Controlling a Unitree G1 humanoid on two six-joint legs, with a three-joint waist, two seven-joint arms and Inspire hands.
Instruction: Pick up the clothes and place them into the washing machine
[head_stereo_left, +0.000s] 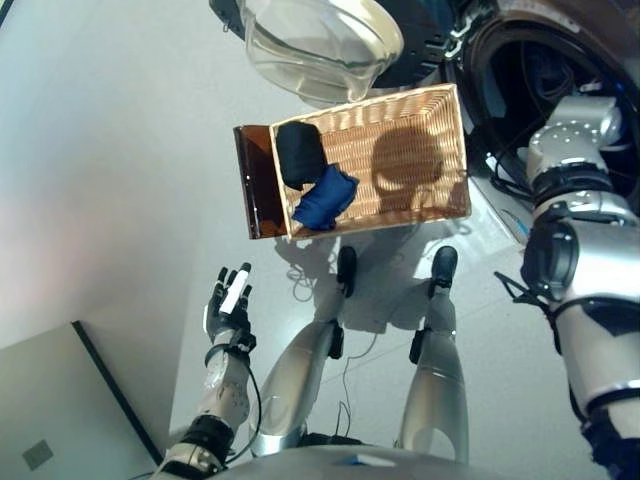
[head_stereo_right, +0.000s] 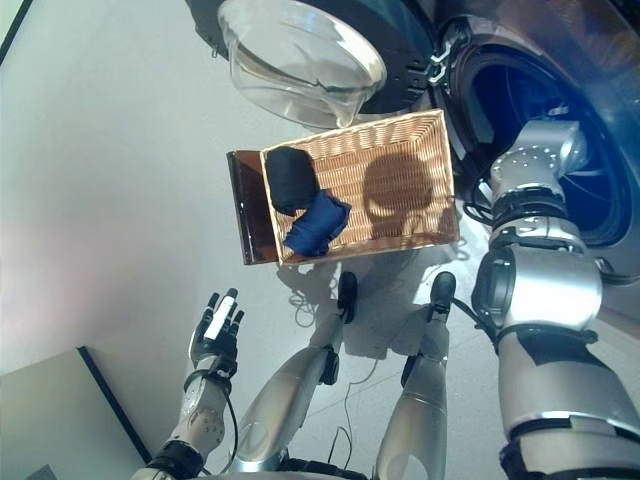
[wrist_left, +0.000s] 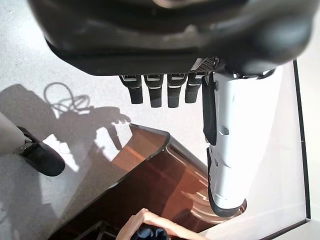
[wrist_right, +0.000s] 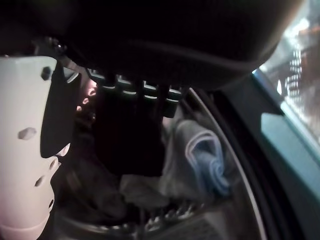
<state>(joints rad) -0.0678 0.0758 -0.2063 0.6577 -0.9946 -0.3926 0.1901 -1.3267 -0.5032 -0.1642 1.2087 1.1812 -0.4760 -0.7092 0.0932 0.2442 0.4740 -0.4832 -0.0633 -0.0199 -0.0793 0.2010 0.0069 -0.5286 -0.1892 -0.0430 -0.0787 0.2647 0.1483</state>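
So two garments are left in the wicker basket (head_stereo_left: 420, 150), mid-frame: a black one (head_stereo_left: 298, 152) and a blue one (head_stereo_left: 326, 197), bunched at its left end. The left hand (head_stereo_left: 230, 300), fingers straight and empty, is parked below them. The right hand (wrist_right: 30, 150) is inside the washing machine drum (head_stereo_right: 560, 110); its grip can't be made out, though pale cloth (wrist_right: 197, 160) is seen past it.

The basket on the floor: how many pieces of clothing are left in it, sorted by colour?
Black clothes: 1, a bundle at the left end of the wicker basket.
Blue clothes: 1, a crumpled piece touching the black one.
Total: 2 in the basket.
More cloth shows inside the washing machine drum, but it cannot be counted.
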